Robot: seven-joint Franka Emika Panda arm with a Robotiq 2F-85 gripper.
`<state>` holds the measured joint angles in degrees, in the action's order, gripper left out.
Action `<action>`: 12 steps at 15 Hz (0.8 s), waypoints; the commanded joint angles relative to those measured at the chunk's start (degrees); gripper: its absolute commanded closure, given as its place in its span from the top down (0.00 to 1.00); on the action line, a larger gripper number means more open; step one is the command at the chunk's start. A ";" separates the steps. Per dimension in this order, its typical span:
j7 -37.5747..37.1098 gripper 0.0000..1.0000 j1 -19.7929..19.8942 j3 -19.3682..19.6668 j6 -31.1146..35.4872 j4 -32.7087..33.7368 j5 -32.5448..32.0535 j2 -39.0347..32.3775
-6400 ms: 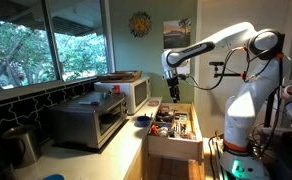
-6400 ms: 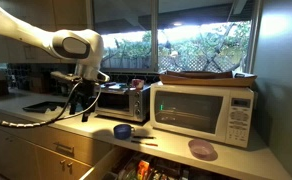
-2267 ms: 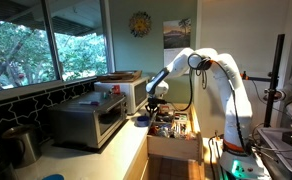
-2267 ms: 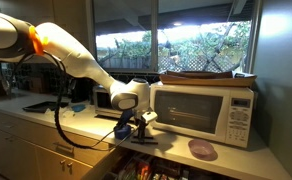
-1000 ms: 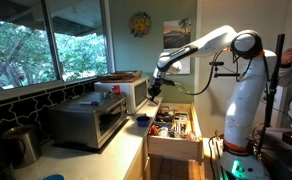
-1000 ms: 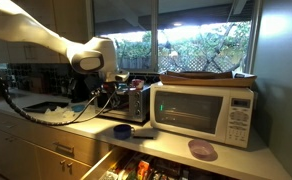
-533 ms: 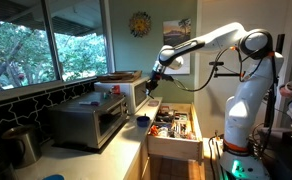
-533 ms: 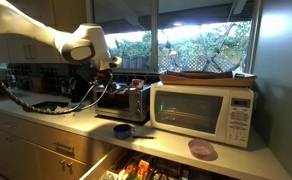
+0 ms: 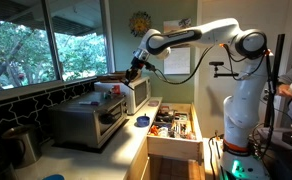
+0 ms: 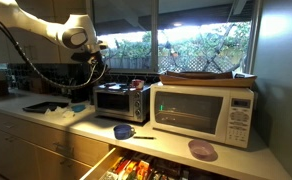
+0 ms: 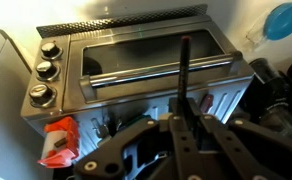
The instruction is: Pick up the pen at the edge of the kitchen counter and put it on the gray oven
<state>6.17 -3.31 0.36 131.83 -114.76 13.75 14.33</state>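
The pen [image 11: 183, 65] is a thin black stick that juts out from between my gripper's [image 11: 184, 116] fingers, which are shut on it. In the wrist view it points over the gray oven [image 11: 136, 70], whose dark glass door and three knobs lie below me. In both exterior views my gripper [image 9: 135, 67] [image 10: 94, 63] hangs in the air above the gray oven [image 9: 86, 122] [image 10: 119, 101]. The oven stands on the pale kitchen counter [image 9: 114, 155] [image 10: 168, 141]. The pen is too small to make out in the exterior views.
A white microwave [image 10: 206, 108] [image 9: 136, 92] stands beside the oven with a flat tray on top. On the counter are a blue bowl [image 10: 123, 131] [image 11: 284, 20] and a purple bowl [image 10: 201, 150]. A full drawer [image 9: 172, 128] stands open below the counter edge. A red packet [image 11: 58, 140] lies on top of the oven.
The arm has swung away from the counter edge by the blue bowl, up and across toward the oven, with the pen now in the shut jaws.
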 commanded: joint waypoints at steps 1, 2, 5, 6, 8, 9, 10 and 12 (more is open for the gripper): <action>2.22 0.02 -0.34 -0.12 -9.12 14.86 -2.37 -10.68; 1.45 0.02 0.35 -0.37 -9.07 17.52 -4.08 -13.10; 1.24 0.10 0.40 -0.84 -6.30 15.02 -2.12 -11.29; 1.23 0.10 0.46 -0.86 -6.30 15.26 -2.12 -11.75; 1.22 0.02 0.40 -1.01 -6.30 15.25 -2.12 -11.47; -2.27 0.02 0.57 -1.05 -3.79 16.31 -2.38 -13.31; -3.66 0.02 0.49 -1.14 -3.15 18.85 -1.78 -15.86; -6.48 0.02 0.42 -1.42 -5.75 25.27 -6.49 -21.31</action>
<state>3.85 -3.31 -0.28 127.69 -97.93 10.98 0.85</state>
